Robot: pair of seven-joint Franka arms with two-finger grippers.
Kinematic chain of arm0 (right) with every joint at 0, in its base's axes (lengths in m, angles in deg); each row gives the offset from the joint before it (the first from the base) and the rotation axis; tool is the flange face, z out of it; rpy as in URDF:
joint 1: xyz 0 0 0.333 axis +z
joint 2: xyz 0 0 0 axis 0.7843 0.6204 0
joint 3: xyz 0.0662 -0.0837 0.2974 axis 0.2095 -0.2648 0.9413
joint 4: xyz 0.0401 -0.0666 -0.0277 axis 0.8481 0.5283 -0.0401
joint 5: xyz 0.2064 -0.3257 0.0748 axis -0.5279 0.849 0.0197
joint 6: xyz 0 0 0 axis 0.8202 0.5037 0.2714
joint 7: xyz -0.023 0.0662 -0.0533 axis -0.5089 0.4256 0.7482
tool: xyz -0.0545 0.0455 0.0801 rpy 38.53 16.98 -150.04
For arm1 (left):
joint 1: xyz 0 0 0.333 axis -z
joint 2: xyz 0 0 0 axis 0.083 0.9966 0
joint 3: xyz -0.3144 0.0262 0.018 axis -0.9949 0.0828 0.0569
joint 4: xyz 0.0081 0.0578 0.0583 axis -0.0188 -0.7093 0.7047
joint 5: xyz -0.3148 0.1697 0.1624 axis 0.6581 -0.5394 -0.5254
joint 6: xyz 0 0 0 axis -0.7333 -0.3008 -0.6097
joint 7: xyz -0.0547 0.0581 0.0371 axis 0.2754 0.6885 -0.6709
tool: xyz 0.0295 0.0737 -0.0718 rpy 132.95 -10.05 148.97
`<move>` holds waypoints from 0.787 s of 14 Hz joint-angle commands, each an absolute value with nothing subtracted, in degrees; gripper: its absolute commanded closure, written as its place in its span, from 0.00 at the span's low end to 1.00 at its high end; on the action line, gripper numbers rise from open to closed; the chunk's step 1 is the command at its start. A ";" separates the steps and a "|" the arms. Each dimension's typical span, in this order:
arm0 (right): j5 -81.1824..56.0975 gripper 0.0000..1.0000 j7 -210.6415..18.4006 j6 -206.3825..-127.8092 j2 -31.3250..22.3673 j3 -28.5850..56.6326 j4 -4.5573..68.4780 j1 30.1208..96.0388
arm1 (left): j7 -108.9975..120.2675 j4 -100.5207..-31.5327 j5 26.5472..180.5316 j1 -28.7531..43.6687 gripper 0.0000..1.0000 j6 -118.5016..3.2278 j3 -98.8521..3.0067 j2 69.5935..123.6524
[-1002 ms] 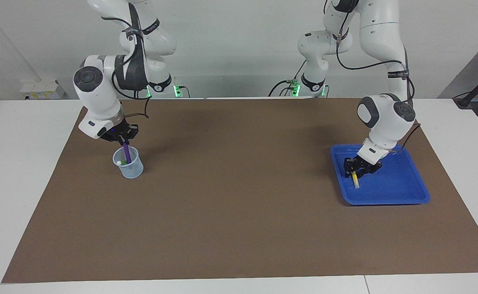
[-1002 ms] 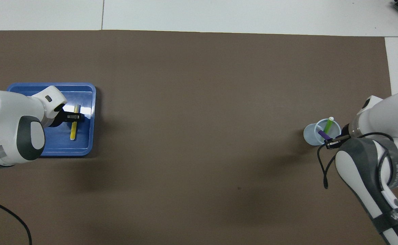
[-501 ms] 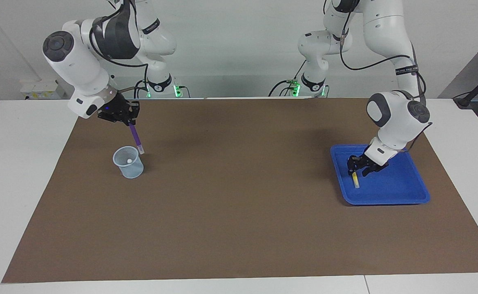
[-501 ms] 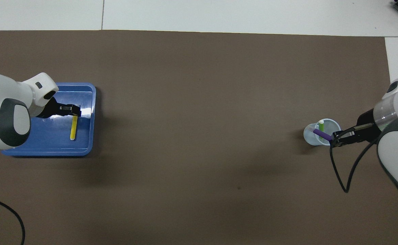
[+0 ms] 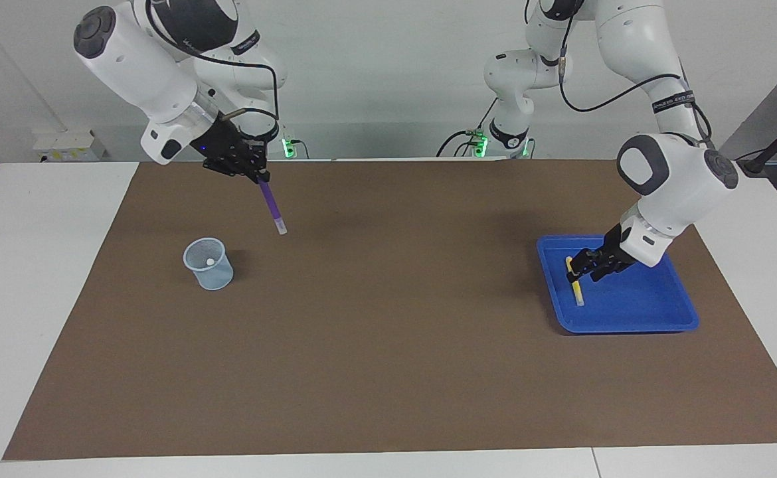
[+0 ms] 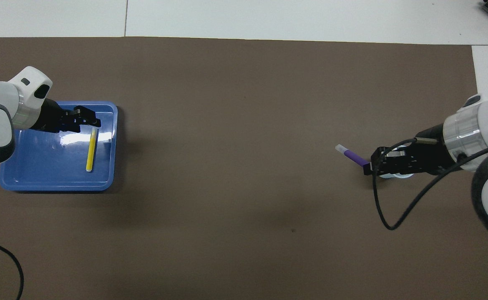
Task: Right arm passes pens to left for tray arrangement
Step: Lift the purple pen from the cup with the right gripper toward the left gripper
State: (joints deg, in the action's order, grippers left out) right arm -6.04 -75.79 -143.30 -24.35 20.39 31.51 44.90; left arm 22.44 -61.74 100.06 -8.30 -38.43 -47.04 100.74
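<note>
Right gripper (image 5: 256, 174) pinches the purple pen (image 5: 272, 208) above the mat beside the cup (image 5: 208, 263), ready for handover. Left gripper (image 5: 584, 265), finger state unclear, hovers over the tray (image 5: 654, 312), clear of 1 yellow pen (image 5: 575, 284).

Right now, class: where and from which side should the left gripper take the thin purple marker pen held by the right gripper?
Grip the thin purple marker pen on its bare lower barrel, just above the pale tip, coming from the left arm's end. It hangs tilted from the shut right gripper, which covers its top end.
</note>
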 commanded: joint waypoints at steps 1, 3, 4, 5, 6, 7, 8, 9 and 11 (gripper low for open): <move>-7.88 1.00 -64.87 -149.50 -25.53 26.23 33.76 44.62 | 13.56 -61.15 108.08 -8.80 0.27 -36.41 -47.18 98.44; -11.46 1.00 -62.99 -152.40 -26.40 28.18 35.25 44.62 | 6.43 -61.15 112.83 -8.71 0.27 -36.24 -47.27 97.03; -15.14 1.00 -62.99 -153.98 -26.76 28.18 35.95 45.23 | 3.09 -61.24 115.29 -8.63 0.27 -36.24 -47.27 96.15; -18.39 1.00 -62.81 -156.00 -26.76 28.18 36.40 46.72 | -0.16 -61.50 117.58 -8.37 0.27 -36.24 -47.36 95.27; -20.43 1.00 -62.81 -158.72 -26.94 28.18 37.27 47.17 | -3.06 -61.68 119.34 -8.01 0.27 -36.15 -47.36 94.65; -22.71 1.00 -62.72 -162.57 -27.55 28.18 38.41 48.91 | -5.70 -61.77 120.66 -7.84 0.27 -35.80 -47.70 94.21; -25.08 1.00 -62.72 -167.05 -27.82 28.18 39.99 50.93 | -8.16 -61.77 121.81 -7.57 0.27 -35.01 -47.79 93.69; -27.02 1.00 -62.63 -172.05 -28.25 28.18 41.75 52.43 | -10.02 -61.77 123.30 -7.31 0.27 -34.14 -47.97 93.16; -32.11 1.00 -60.89 -182.52 -28.34 28.18 44.48 58.05 | -15.63 -62.21 127.34 -5.82 0.27 -32.90 -47.88 91.75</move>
